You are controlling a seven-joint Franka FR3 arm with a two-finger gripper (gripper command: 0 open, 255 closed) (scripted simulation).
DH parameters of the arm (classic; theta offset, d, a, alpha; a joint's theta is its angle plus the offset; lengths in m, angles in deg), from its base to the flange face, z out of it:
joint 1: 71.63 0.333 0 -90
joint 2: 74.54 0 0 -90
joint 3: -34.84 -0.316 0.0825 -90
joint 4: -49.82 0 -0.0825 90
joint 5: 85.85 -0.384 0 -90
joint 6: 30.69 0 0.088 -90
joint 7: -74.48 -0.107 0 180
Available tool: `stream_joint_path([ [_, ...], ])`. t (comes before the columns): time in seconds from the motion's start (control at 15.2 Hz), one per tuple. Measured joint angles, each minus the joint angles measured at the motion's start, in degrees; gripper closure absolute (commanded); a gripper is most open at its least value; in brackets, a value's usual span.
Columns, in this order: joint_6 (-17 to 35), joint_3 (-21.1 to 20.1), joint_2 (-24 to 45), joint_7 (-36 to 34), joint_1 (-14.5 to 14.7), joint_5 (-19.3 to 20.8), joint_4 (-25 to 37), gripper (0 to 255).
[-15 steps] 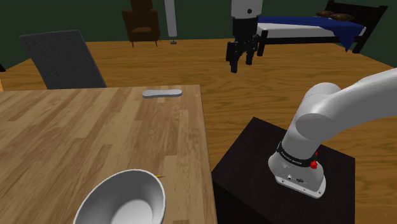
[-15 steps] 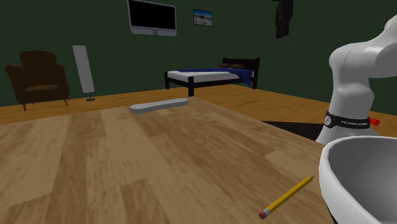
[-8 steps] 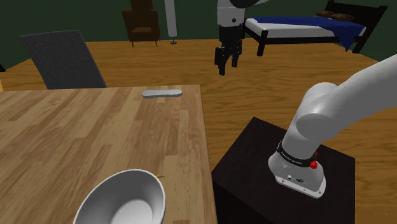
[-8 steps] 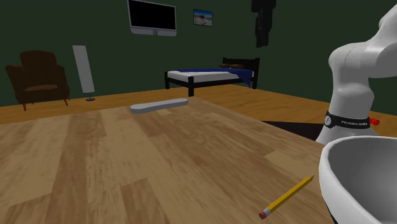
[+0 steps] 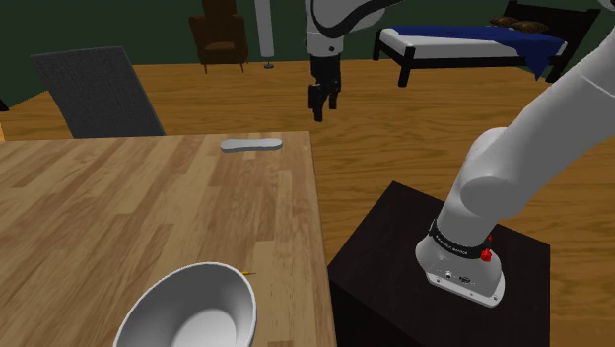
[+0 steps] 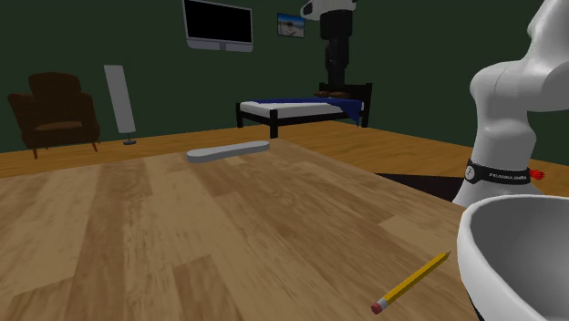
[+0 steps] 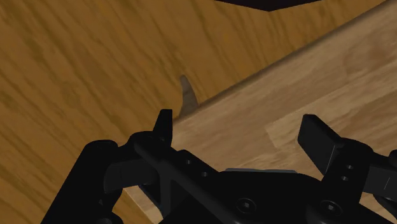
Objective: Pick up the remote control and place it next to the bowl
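Observation:
The remote control [image 5: 250,145] is a flat pale grey bar lying near the far edge of the wooden table [image 5: 118,217]; in the second exterior view the remote control [image 6: 228,150] lies at the table's far side. A white bowl [image 5: 192,311] stands at the table's near edge, and the bowl [image 6: 520,255] rises at the second exterior view's lower right. My black gripper [image 5: 322,104] hangs open in the air, above and to the shoulder view's right of the remote, just past the table's corner. In the wrist view the gripper [image 7: 242,133] has its fingers [image 7: 164,127] wide apart over the table's edge, holding nothing.
A yellow pencil [image 6: 410,281] lies beside the bowl. A grey chair [image 5: 99,94] stands at the table's far left. My black stand [image 5: 394,256] sits right of the table. A bed [image 5: 473,44] and a brown armchair [image 5: 219,34] stand far behind.
The gripper has swung to the shoulder view's left, from over the open floor toward the table's far corner, and turned about its axis. Its fingers stayed open. Remote, bowl and pencil have not moved.

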Motion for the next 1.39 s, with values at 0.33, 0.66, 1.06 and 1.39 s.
stream_joint_path([
  [0.33, 4.65, 0.64, 11.20, 6.40, 1.17, -0.52, 7.31, 0],
  [0.66, 7.90, 0.36, 22.21, 12.34, 2.04, -1.41, 15.79, 0],
  [1.06, 9.86, -0.79, 35.12, 19.09, 2.48, -2.22, 27.55, 0],
  [1.39, 9.19, -2.37, 46.15, 23.63, 3.06, -2.22, 39.96, 0],
])
